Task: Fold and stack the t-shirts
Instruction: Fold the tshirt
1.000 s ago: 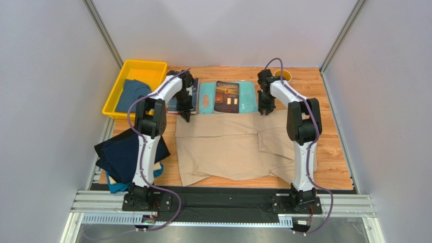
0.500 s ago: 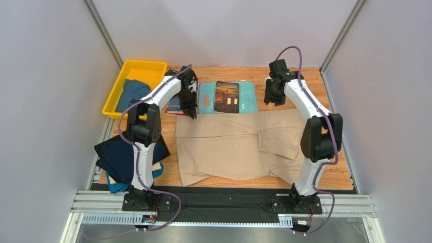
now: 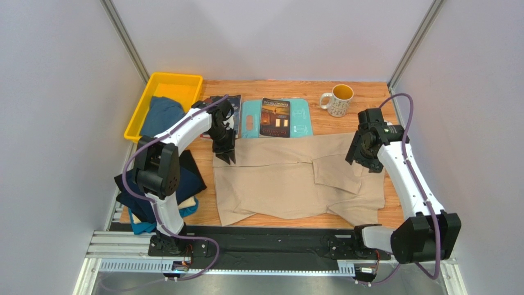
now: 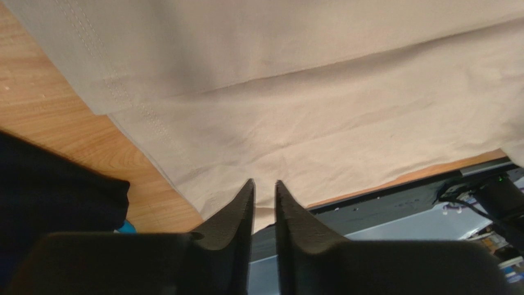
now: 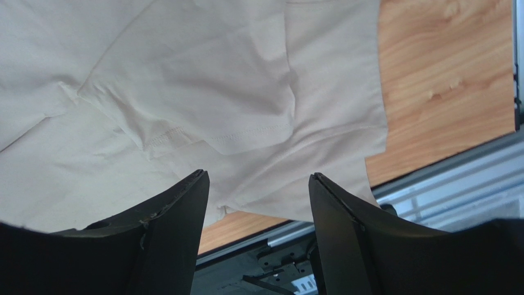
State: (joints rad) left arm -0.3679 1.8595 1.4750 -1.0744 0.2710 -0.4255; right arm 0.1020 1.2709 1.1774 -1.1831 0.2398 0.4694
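Observation:
A large beige t-shirt (image 3: 289, 181) lies spread flat in the middle of the table, with a sleeve folded in on its right half. My left gripper (image 3: 226, 157) hovers over its far left corner; in the left wrist view the left gripper (image 4: 263, 182) stands open by a narrow gap with nothing in it above the beige cloth (image 4: 307, 92). My right gripper (image 3: 360, 161) hangs over the shirt's right side; in the right wrist view it (image 5: 258, 175) is wide open and empty above the cloth (image 5: 184, 80). Dark navy shirts (image 3: 147, 187) are piled at the left over a teal one (image 3: 140, 227).
A yellow bin (image 3: 175, 77) at the far left holds a dusty blue shirt (image 3: 161, 114). Along the far edge lie a dark book (image 3: 230, 117), a light-teal board (image 3: 301, 120) with a book (image 3: 275, 117) on it, and a mug (image 3: 336, 99). A black rail (image 3: 270, 246) runs along the near edge.
My right arm swung back from the far edge near the mug to the shirt's right side, its jaws opening wide. My left gripper came slightly nearer and parted a little.

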